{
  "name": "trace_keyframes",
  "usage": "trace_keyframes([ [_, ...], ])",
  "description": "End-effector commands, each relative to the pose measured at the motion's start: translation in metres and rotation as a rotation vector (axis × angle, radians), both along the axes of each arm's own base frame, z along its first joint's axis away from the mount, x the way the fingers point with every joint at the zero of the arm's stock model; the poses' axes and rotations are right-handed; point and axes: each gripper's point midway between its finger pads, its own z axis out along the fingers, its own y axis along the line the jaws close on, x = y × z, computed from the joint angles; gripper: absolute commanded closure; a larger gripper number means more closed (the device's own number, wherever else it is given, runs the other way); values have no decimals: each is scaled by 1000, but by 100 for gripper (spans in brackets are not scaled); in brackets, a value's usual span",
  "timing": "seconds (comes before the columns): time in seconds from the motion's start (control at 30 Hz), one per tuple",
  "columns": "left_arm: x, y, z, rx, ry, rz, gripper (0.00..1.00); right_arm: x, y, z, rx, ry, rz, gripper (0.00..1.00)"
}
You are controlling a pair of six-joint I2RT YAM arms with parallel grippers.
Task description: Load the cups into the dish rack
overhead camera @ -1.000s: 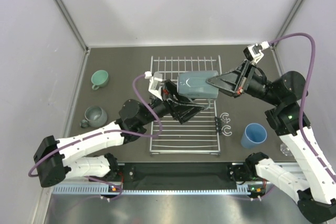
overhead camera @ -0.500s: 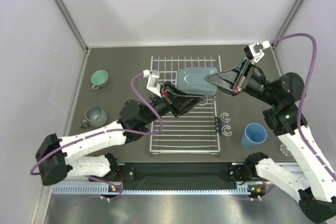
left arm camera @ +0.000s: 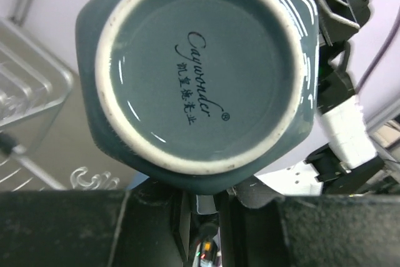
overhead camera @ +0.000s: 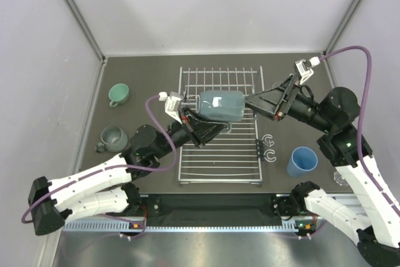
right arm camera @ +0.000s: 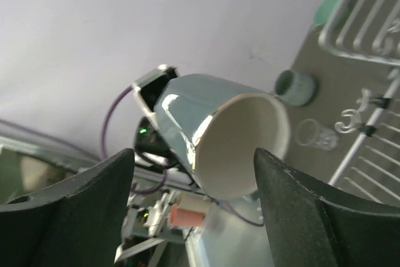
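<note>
Glazed grey-blue stoneware fills the left wrist view: the faceted grey-blue ceramic mug [left arm camera: 197, 73] lies on its side hard against the left gripper [left arm camera: 200, 203], its base facing back along the wrist, with a bare white foot ring and a printed maker's mark. The left gripper is closed on this mug from its lower side. Whether it pinches the handle or the wall I cannot tell, since the body hides the contact. Seen from above, the mug [overhead camera: 220, 105] hangs in the air off the tips of the left gripper [overhead camera: 209, 129], over the far half of the silver-white wire dish rack [overhead camera: 219, 154] beneath both tools. At the mug's other end the right gripper [overhead camera: 253, 100] stands open. Its black fingers [right arm camera: 69, 217] are spread to either side of the white-lined mouth with a gap at each, so it carries nothing. My judgement is that the mug is rigid, fairly heavy for its size, slick wherever glazed, and liable to chip on wire. The handle, or a pinch across the wall at the rim, looks the surest hold. Farther out on the left gripper's outer side, a mint-green ceramic mug [overhead camera: 119, 95] and a rounded grey mug [overhead camera: 114, 137] stand on the dark table [overhead camera: 144, 73]. On the near side of the right gripper stands a light-blue tumbler [overhead camera: 302, 161].
</note>
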Motion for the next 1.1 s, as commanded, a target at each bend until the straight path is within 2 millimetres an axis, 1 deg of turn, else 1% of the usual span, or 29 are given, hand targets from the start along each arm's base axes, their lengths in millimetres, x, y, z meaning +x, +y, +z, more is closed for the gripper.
trace_keyframes([
  [0.0, 2, 23, 23, 26, -37, 87, 100, 11, -19, -29, -221, -26, -144, 23],
  [0.07, 12, 28, 12, 92, 2, 144, 100, 16, -32, -39, -308, -15, -214, 22],
  [0.1, 16, 26, -6, 189, 49, 158, 100, 22, -46, -53, -405, 5, -286, 22],
  [0.13, 19, 26, -14, 231, 63, 169, 100, 25, -54, -59, -447, 12, -324, 23],
  [0.17, 23, 26, -19, 263, 80, 190, 100, 34, -70, -65, -510, 4, -411, 22],
  [0.2, 26, 23, -33, 315, 107, 199, 100, 30, -81, -70, -558, 21, -444, 22],
  [0.23, 27, 24, -54, 395, 143, 206, 100, 32, -89, -71, -590, 19, -481, 22],
  [0.27, 29, 23, -63, 427, 157, 229, 100, 31, -97, -73, -620, 21, -508, 23],
  [0.3, 32, 21, -76, 471, 176, 239, 100, 36, -114, -69, -665, 7, -594, 22],
  [0.33, 32, 22, -91, 523, 199, 256, 100, 33, -123, -75, -712, 23, -617, 22],
  [0.37, 29, 19, -99, 549, 202, 257, 100, 33, -131, -74, -736, 22, -643, 22],
  [0.4, 35, 20, -112, 593, 215, 307, 100, 34, -141, -70, -769, 11, -687, 23],
  [0.47, 31, 16, -127, 656, 209, 323, 100, 32, -151, -73, -814, 20, -716, 22],
  [0.5, 36, 14, -137, 691, 215, 362, 100, 32, -158, -71, -835, 15, -742, 22],
  [0.57, 32, 6, -144, 722, 208, 362, 100, 30, -163, -73, -855, 18, -758, 22],
  [0.6, 35, 2, -155, 754, 211, 385, 100, 31, -163, -73, -859, 19, -758, 22],
  [0.67, 39, -2, -164, 772, 232, 407, 100, 30, -163, -74, -860, 18, -757, 22],
  [0.7, 42, -6, -178, 816, 245, 420, 100, 31, -163, -74, -859, 19, -758, 22],
  [0.73, 47, -6, -182, 835, 250, 449, 100, 31, -163, -74, -859, 21, -758, 22],
  [0.77, 52, -12, -175, 829, 254, 464, 100, 31, -164, -75, -862, 22, -758, 22],
  [0.8, 54, -12, -192, 903, 266, 483, 100, 31, -163, -76, -863, 24, -757, 22],
  [0.83, 59, -15, -194, 919, 265, 503, 100, 31, -164, -76, -863, 23, -757, 22],
  [0.87, 64, -21, -186, 917, 257, 518, 100, 30, -164, -76, -863, 23, -761, 22],
  [0.9, 68, -28, -201, 964, 253, 527, 100, 30, -165, -76, -862, 22, -763, 22],
  [0.93, 70, -27, -207, 1007, 263, 537, 100, 30, -165, -76, -862, 24, -766, 22],
  [0.97, 76, -34, -197, 993, 258, 554, 100, 29, -165, -76, -859, 24, -766, 22],
  [1.0, 77, -39, -208, 1026, 253, 549, 100, 29, -165, -77, -861, 26, -763, 22],
  [1.03, 80, -40, -211, 1046, 253, 546, 100, 28, -165, -78, -863, 29, -760, 22],
  [1.07, 82, -48, -206, 1038, 257, 533, 100, 27, -166, -77, -864, 27, -765, 22],
])
